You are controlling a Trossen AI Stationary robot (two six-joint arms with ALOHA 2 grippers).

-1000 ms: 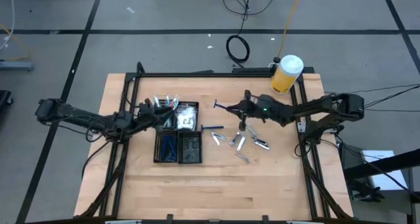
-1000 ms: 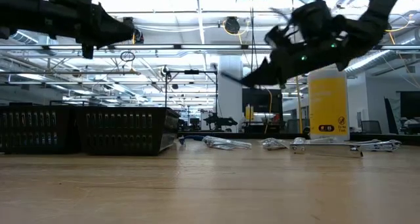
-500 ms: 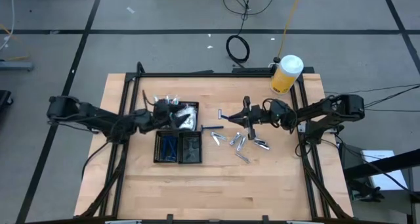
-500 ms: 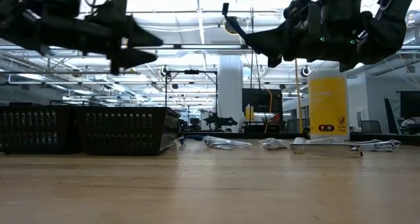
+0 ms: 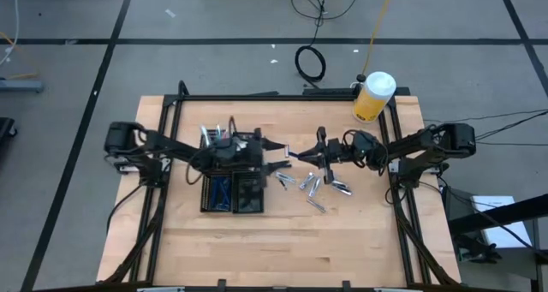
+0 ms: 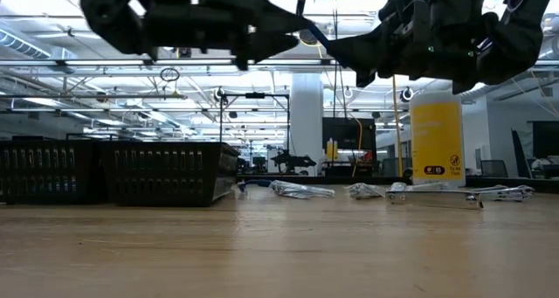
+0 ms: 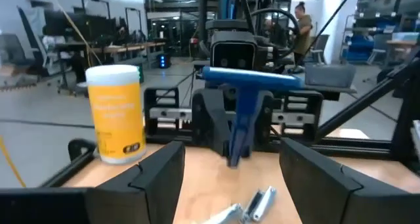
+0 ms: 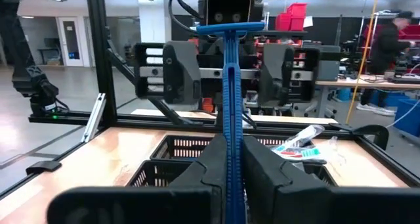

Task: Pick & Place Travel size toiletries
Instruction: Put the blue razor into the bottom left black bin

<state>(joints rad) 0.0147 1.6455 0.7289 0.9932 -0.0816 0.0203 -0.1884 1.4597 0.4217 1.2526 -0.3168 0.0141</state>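
My right gripper (image 8: 230, 178) is shut on a blue razor (image 8: 229, 92), held above the table just right of the black tray (image 5: 205, 198). My left gripper (image 7: 233, 178) faces it from the table's left, open. Its fingers (image 8: 180, 73) stand on either side of the razor's head (image 7: 249, 76) without touching it. The tray's compartments hold thin sticks (image 5: 218, 134), clear packets (image 5: 246, 153) and blue razors (image 5: 221, 189). Small silvery tubes (image 5: 312, 185) lie loose on the table below the two grippers. My right gripper pinches the razor's handle (image 8: 229, 148) between its two fingers, near the end away from the head. The fingers come nearly level from the table's right and lie along the handle. The razor sticks out toward the left gripper, head foremost (image 8: 230, 28), lifted clear of the table.
A big yellow jar with a white lid (image 5: 373, 97) stands at the table's far right corner. A black frame (image 5: 282, 96) runs along the table's edges. The near half of the wooden table (image 5: 282, 241) is bare.
My left gripper has opened and travelled from over the tray's far compartments toward the table's right, up to the razor. My right gripper has risen and tipped from slanting down to nearly level, lifting the razor clear, and has since kept still.
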